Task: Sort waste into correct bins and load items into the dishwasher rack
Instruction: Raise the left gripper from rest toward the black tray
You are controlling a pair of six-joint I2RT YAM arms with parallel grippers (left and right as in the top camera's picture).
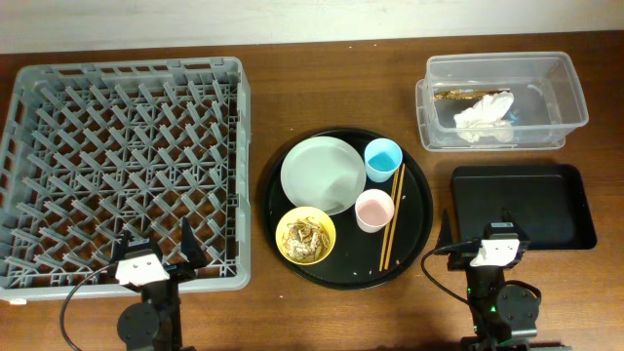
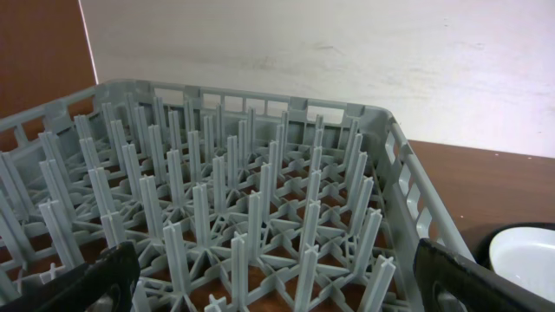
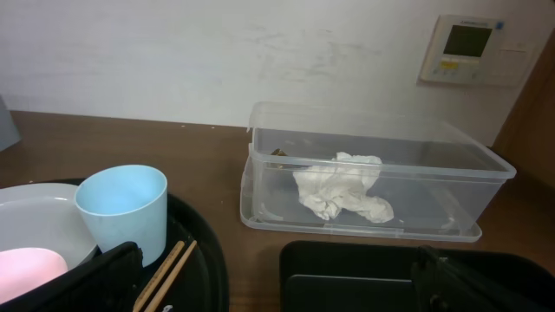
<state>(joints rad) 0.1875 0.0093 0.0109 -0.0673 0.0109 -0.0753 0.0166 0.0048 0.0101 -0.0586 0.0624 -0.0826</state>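
We see a dark brown wooden worktop (image 1: 331, 93) meeting a plain white, faintly scuffed wall (image 3: 173, 61). A small control panel (image 3: 468, 48) with a greenish screen hangs on it, beside brown woodwork (image 3: 531, 113) at the right.

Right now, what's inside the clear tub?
The clear tub holds a crumpled white tissue and a thin brownish strip beside it. Anything under the tissue is hidden.

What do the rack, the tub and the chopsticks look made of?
Rack: matte grey moulded plastic, by its lattice and pegs. Tub: clear glossy plastic; tissue shows through its walls. Chopsticks: probably wood or bamboo, thin tan sticks, finish too small to tell.
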